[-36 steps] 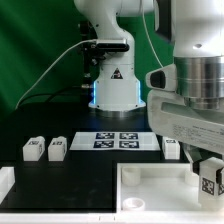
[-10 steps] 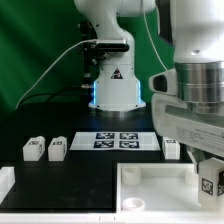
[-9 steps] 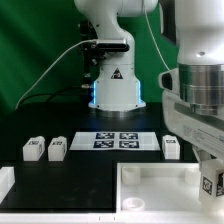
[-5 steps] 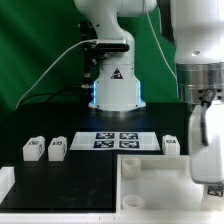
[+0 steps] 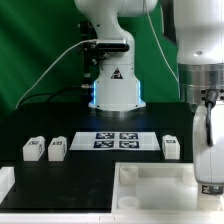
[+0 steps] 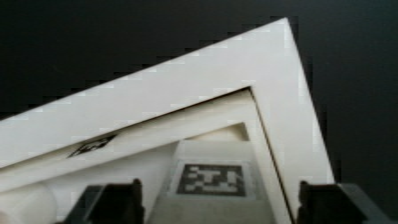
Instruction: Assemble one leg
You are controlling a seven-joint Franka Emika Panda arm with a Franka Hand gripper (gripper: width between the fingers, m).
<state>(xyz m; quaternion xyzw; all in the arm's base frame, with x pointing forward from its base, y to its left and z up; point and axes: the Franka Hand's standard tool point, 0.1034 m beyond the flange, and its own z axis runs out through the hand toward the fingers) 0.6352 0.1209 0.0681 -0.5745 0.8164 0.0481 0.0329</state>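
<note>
My gripper (image 5: 211, 186) hangs at the exterior view's right, over the right end of the large white tray-like piece (image 5: 150, 172). In the wrist view the gripper (image 6: 217, 202) is open around a leg (image 6: 214, 165), a white block with a square tag facing the camera, between the two dark fingers (image 6: 111, 200). Below it lies a corner of the tray-like piece (image 6: 160, 105) with its raised rim. In the exterior view the hand hides most of that leg. Three more legs stand on the table: two at the left (image 5: 33, 148) (image 5: 57, 148) and one at the right (image 5: 171, 147).
The marker board (image 5: 120, 140) lies between the loose legs, in front of the robot base (image 5: 115, 85). Another white part (image 5: 5, 184) shows at the exterior view's left edge. The table top is black.
The wrist has turned about its axis and shifted slightly right. The tag of the leg between the fingers, which faced the exterior camera before, still shows there. The loose legs have not moved.
</note>
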